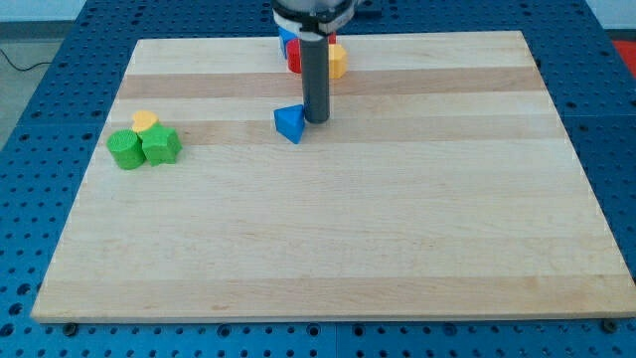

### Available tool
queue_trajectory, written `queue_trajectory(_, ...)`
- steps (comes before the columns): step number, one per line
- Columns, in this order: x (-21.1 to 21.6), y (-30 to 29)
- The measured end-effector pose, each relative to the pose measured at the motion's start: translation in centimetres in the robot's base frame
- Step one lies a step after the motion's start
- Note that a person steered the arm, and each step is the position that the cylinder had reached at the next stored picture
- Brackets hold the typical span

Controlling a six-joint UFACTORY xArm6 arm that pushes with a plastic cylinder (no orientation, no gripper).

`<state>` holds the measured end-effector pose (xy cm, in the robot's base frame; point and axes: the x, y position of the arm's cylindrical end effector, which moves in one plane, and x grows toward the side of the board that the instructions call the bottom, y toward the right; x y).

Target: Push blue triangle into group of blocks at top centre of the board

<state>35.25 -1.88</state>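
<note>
The blue triangle (289,123) lies on the wooden board (328,249), a little left of centre in the upper half. My tip (316,121) rests on the board just to the triangle's right, close to or touching its edge. At the view's top centre is a group of blocks: a red block (295,57), a yellow block (338,62) and a blue block (285,39), partly hidden behind the rod and arm.
At the view's left stand a yellow block (145,121) and two green blocks (125,149) (160,146), touching each other. The board sits on a blue perforated table (60,89).
</note>
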Motion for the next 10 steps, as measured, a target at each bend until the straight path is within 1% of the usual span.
queue_trajectory(1, 2.5, 1.0)
queue_trajectory(2, 7.8, 0.9)
queue_trajectory(3, 9.2, -2.8)
queue_trajectory(4, 6.9, -5.4)
queue_trajectory(6, -0.5, -5.4)
queue_trajectory(7, -0.4, -5.7)
queue_trajectory(8, 2.8, -5.7)
queue_trajectory(9, 5.0, -2.7)
queue_trajectory(10, 2.8, -0.9)
